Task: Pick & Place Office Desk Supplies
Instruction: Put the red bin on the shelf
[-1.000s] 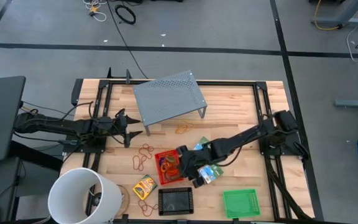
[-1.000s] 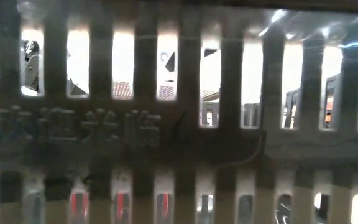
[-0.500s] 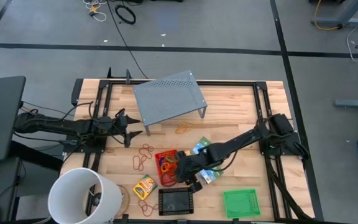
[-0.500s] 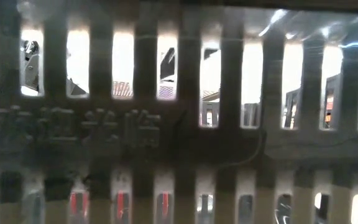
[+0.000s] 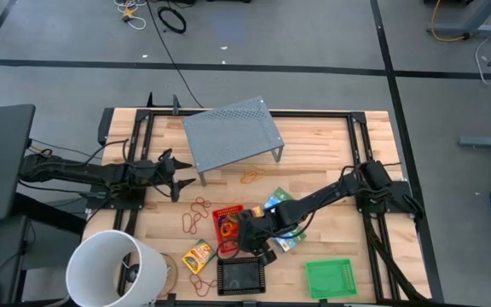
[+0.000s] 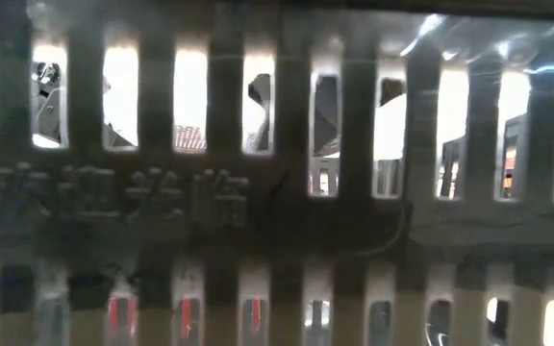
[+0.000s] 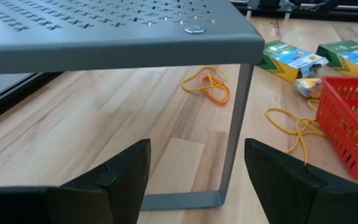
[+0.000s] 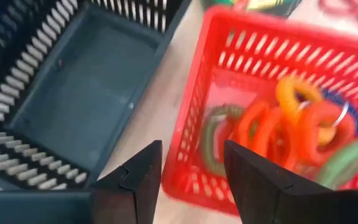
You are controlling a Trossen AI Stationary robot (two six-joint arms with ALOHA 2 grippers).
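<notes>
Hovering right gripper [image 5: 247, 239], jaws apart and empty, over the red tray's [image 5: 227, 228] near edge, coloured rings [image 8: 291, 127] lying just ahead inside; left gripper [image 5: 176, 175] idling open, well away.

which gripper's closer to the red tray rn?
Right. The right gripper hovers open over the near edge of the red tray, between it and the black tray. The left gripper waits open beside the grey riser, well off.
</notes>
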